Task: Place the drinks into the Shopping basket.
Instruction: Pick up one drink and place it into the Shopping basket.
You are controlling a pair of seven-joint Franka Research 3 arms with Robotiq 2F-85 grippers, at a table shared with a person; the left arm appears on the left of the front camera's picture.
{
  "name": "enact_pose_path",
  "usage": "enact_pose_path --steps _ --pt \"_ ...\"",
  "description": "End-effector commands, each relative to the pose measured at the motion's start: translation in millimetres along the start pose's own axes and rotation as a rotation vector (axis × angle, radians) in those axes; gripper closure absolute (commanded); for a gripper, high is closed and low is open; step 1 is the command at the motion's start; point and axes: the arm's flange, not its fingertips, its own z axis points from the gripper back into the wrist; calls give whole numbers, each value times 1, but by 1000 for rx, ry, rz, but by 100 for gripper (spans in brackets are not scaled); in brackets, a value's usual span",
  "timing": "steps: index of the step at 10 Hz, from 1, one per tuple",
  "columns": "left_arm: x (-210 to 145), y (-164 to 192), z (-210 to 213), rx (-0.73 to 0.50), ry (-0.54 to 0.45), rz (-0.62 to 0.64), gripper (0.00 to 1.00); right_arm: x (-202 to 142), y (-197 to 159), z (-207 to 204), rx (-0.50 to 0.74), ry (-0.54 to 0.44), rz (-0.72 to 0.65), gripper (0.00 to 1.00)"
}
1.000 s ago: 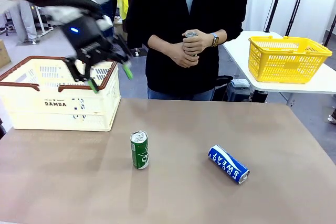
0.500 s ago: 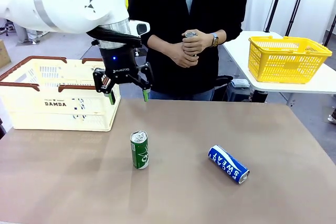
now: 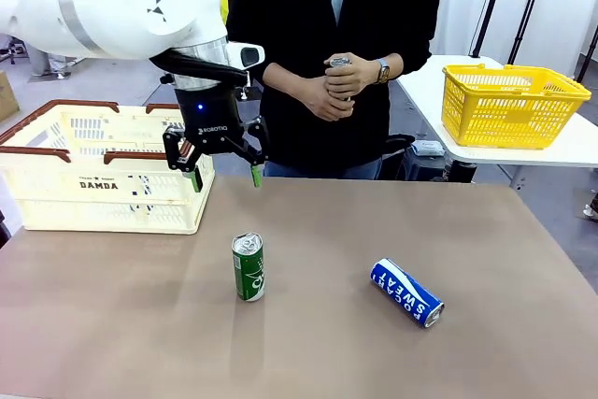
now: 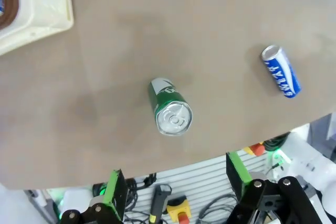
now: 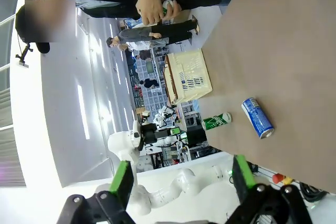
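Bright, even light leaves only a faint, soft shadow beside the green slim can (image 3: 248,268) below the jaws of the left gripper (image 3: 225,178). Wrist views bow at their edges; white glare lies beyond the jaws of the right gripper (image 5: 182,169).

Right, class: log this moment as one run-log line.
left fingers open, hovering beside Shopping basket | green can upright | blue can lying | both outside basket
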Motion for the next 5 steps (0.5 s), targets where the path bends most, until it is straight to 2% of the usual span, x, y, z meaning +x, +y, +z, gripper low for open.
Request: enact_pose_path --steps 1,4,5 --pt "-12 3 -41 17 -51 -10 0 -3 4 0 -1 6 -20 0" --pt "-30 2 -81 50 -109 -6 0 -3 4 0 -1 6 -20 0" --pt "-34 2 -94 30 -92 -48 0 -3 4 0 -1 6 -20 0"
